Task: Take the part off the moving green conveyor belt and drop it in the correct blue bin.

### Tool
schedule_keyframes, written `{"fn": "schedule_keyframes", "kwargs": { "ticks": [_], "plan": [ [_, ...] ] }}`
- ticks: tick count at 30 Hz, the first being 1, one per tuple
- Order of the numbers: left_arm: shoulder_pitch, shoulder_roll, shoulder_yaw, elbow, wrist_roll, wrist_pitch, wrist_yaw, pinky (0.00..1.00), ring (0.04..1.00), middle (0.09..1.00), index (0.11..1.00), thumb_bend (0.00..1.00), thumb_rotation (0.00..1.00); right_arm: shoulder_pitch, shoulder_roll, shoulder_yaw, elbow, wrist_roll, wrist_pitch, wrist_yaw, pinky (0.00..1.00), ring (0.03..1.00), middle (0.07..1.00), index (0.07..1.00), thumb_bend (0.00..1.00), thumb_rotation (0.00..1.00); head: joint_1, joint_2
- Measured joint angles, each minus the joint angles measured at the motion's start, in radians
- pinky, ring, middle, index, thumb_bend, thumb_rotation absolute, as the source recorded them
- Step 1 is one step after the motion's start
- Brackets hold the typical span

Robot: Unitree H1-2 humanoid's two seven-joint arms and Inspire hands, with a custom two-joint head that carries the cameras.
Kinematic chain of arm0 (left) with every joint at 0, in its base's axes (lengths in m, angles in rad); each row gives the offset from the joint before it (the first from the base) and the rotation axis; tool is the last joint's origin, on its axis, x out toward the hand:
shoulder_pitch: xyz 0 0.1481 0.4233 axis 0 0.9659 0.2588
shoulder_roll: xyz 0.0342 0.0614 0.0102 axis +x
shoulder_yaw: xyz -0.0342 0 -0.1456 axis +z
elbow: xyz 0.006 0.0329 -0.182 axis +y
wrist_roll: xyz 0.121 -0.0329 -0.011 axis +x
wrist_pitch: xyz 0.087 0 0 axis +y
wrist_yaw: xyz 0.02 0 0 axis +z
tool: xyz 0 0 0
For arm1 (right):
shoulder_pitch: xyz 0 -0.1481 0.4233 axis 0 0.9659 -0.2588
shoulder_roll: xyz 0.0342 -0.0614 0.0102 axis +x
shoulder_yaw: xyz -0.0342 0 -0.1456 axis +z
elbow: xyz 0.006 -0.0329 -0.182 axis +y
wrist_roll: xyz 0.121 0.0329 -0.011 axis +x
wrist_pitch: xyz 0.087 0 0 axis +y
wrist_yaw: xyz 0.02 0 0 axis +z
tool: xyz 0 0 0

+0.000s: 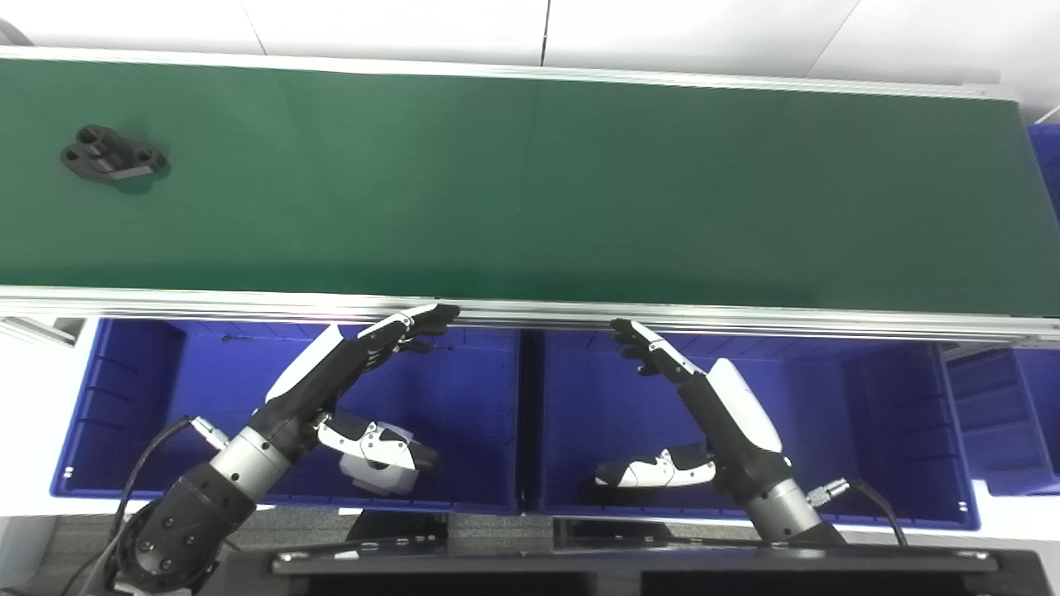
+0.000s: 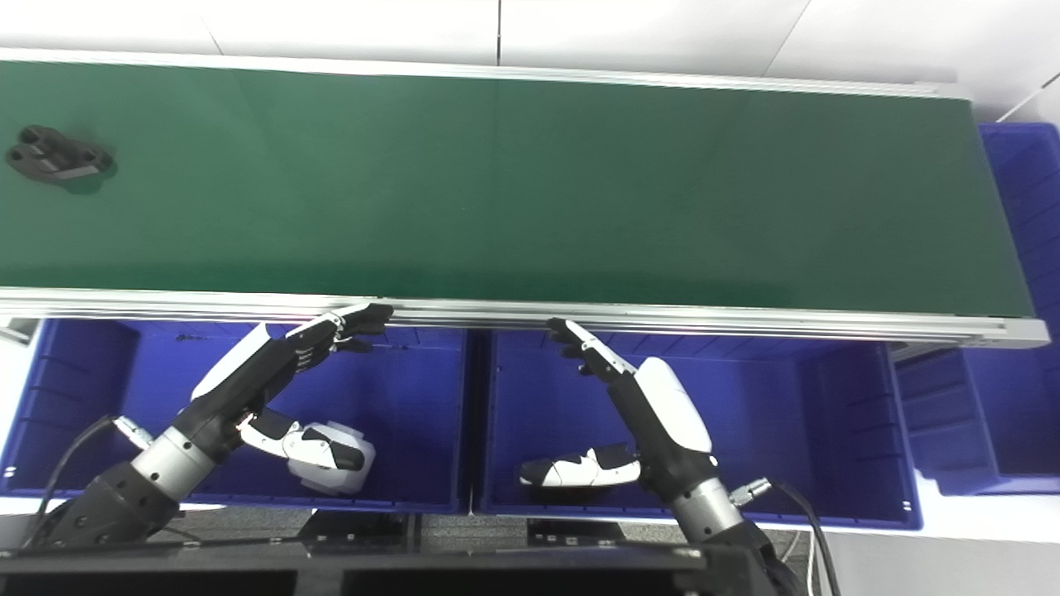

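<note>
A black part (image 1: 112, 155) with round holes lies on the green conveyor belt (image 1: 530, 182) at its far left end. My left hand (image 1: 364, 364) hovers over the left blue bin (image 1: 464, 389), open, fingers stretched toward the belt's near rail, thumb spread low. Over the right blue bin (image 1: 869, 414) my right hand (image 1: 704, 389) is open too, fingertips close to the rail. Neither hand holds anything, and both are far from the part.
An aluminium rail (image 1: 530, 310) runs along the belt's near edge, above the bins. More blue bins (image 1: 1006, 414) stand at the right end of the belt. A dark ledge (image 1: 629, 563) crosses the bottom of the view.
</note>
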Motion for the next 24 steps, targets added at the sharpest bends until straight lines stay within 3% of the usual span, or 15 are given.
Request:
{"fn": "schedule_keyframes", "kwargs": {
  "ticks": [24],
  "plan": [
    [0.001,0.001,0.000,-0.003,0.026,0.005,0.000,0.82,0.883,0.899,0.869,0.96,0.31,-0.001,0.000,0.010,0.000,-0.017,0.018,0.000,0.75,0.835,0.887,0.926,0.97,0.54,0.006,-0.005]
  ]
}}
